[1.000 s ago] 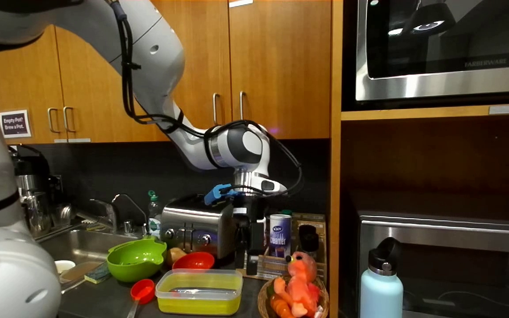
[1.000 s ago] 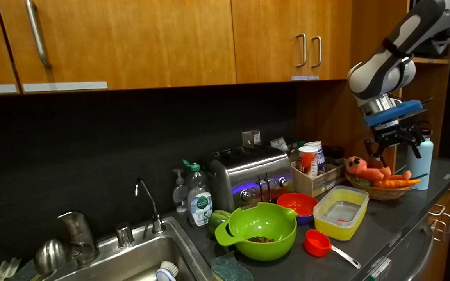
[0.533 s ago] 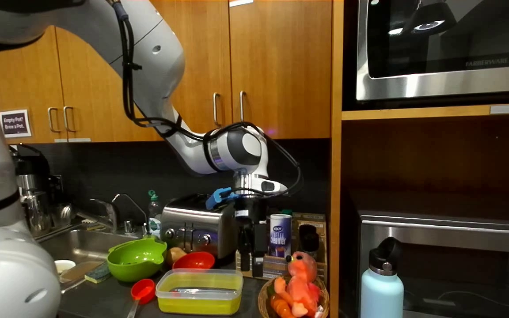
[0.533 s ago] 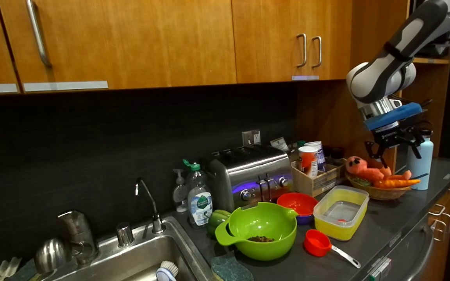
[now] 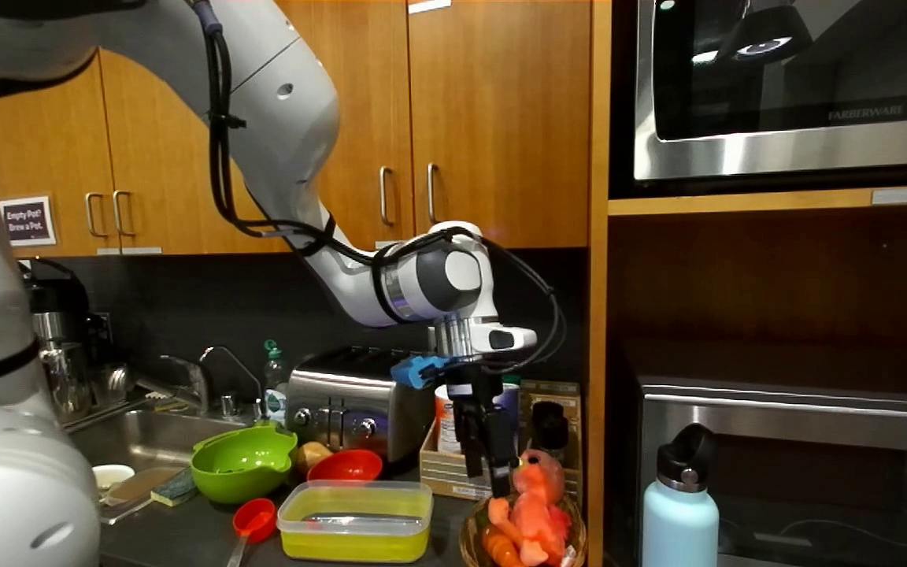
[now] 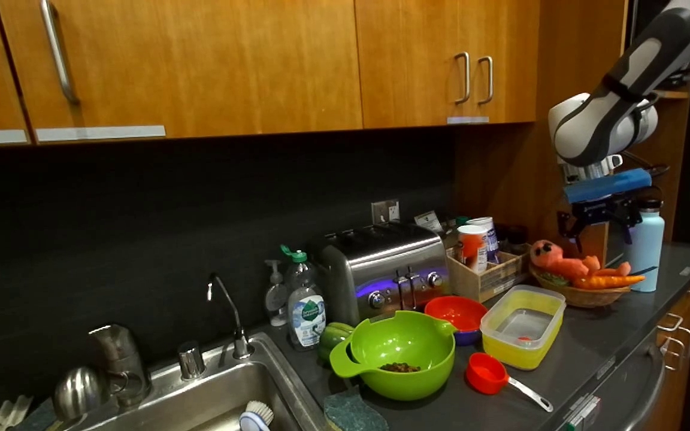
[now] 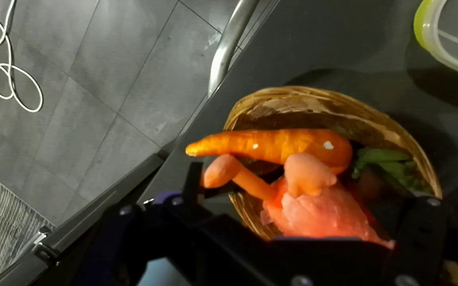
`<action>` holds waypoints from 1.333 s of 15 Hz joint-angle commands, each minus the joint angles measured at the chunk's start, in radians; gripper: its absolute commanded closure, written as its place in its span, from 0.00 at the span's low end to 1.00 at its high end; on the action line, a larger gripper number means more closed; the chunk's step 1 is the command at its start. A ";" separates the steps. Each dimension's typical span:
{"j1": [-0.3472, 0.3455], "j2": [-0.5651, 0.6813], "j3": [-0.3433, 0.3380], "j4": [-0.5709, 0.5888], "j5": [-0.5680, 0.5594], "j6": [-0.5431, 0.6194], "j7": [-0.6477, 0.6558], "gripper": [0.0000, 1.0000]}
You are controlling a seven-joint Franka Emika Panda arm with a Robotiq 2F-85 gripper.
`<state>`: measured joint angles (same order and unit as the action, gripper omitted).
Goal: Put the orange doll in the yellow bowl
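The orange doll [image 5: 538, 516] lies in the wicker basket, its body leaning on the rim; it also shows in an exterior view [image 6: 568, 265]. In the wrist view the doll [image 7: 324, 214] lies below the jaws, its head hidden by the gripper body. The yellow bowl [image 5: 355, 542] stands beside the basket on the counter, also in an exterior view [image 6: 521, 354]; only its corner [image 7: 422, 26] shows in the wrist view. My gripper [image 5: 488, 479] is open and empty, just above the basket. Its fingers are wide apart in an exterior view [image 6: 603, 239] and the wrist view [image 7: 296, 184].
The wicker basket [image 7: 300, 93] also holds an orange carrot [image 7: 268, 143] and a green item [image 7: 388, 161]. A blue bottle [image 6: 645, 251] stands close behind the basket. A wooden box [image 6: 492, 280], red bowl [image 6: 459, 311], green bowl [image 6: 405, 383] and red scoop [image 6: 486, 372] stand nearby.
In an exterior view the gripper has moved right and tilted, closer to the doll. The doll, basket and bowl have not moved.
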<state>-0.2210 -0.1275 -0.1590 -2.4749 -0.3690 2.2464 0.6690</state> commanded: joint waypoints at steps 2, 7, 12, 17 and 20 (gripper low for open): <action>-0.035 0.052 -0.027 0.003 -0.033 0.073 -0.022 0.00; -0.022 0.146 -0.044 0.027 0.024 0.061 -0.115 0.00; 0.004 0.226 -0.043 0.066 0.061 0.046 -0.187 0.00; 0.027 0.274 -0.048 0.104 0.083 0.036 -0.221 0.47; 0.033 0.282 -0.051 0.113 0.083 0.028 -0.226 0.73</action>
<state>-0.2023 0.1340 -0.1982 -2.3948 -0.3051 2.2994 0.4804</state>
